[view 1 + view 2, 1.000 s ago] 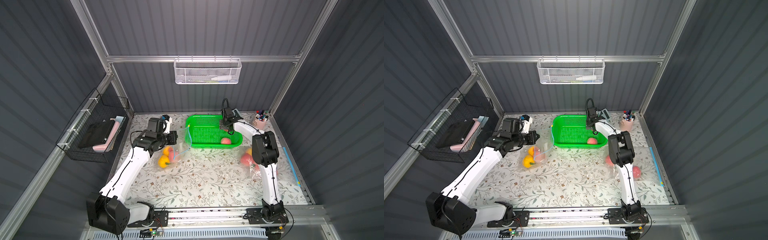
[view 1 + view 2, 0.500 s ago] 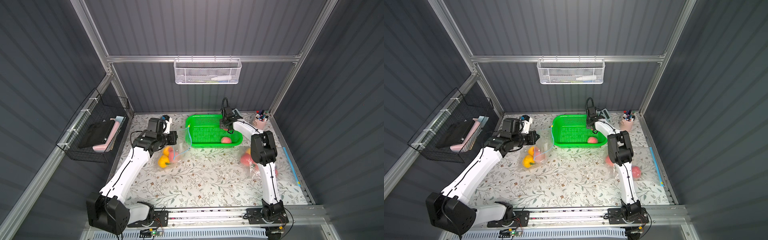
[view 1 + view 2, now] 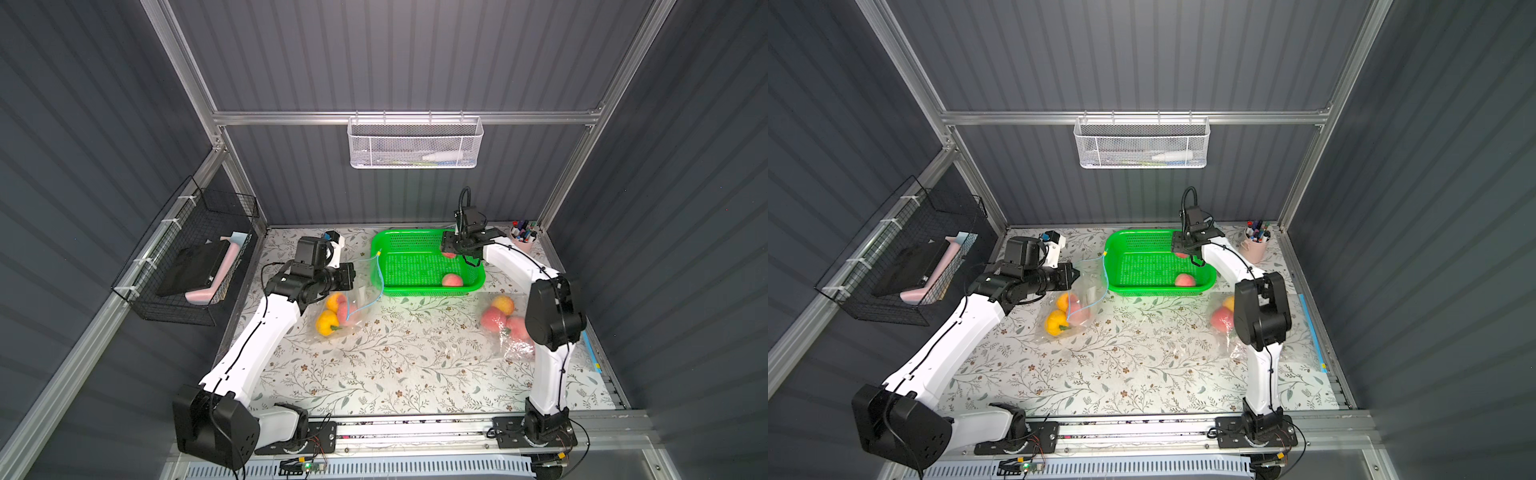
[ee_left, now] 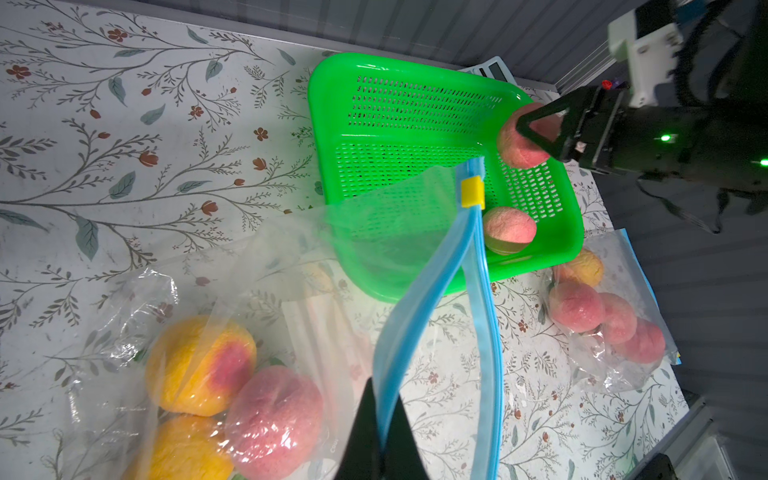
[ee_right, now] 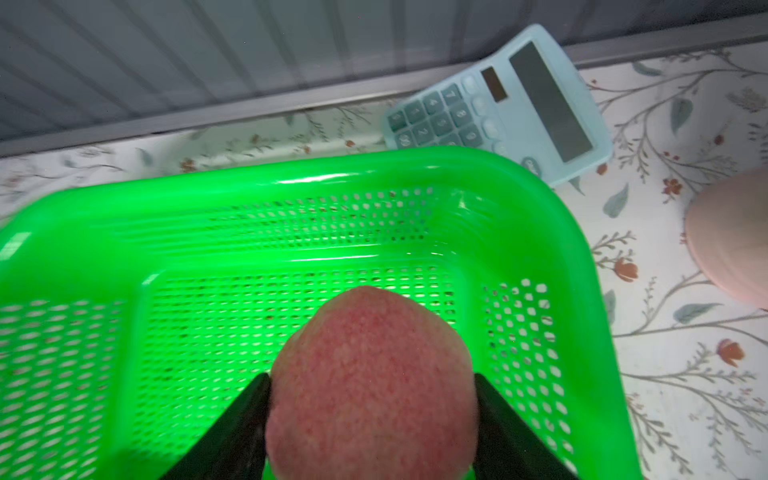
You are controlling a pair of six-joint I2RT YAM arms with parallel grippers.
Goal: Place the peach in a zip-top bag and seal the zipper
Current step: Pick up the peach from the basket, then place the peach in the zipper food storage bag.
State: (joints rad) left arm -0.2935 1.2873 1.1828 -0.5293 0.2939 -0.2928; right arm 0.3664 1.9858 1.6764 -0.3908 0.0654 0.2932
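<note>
Rosy, fuzzy peach (image 5: 370, 386) — my right gripper (image 5: 372, 380) clamps its sides, my left gripper (image 4: 380, 401) pinches the zip-top bag (image 4: 419, 320) rim.

White arms (image 3: 266, 332) bear black joints (image 3: 552, 311), black pincers (image 5: 370, 376), seemingly black cables (image 3: 459, 203).

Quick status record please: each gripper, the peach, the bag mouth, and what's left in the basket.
left gripper: shut on zipper strip of the zip-top bag, mouth held open
right gripper: shut on peach at green basket far right corner
bag contents: fruit inside
basket: second peach lying in it
zipper: unsealed
</note>
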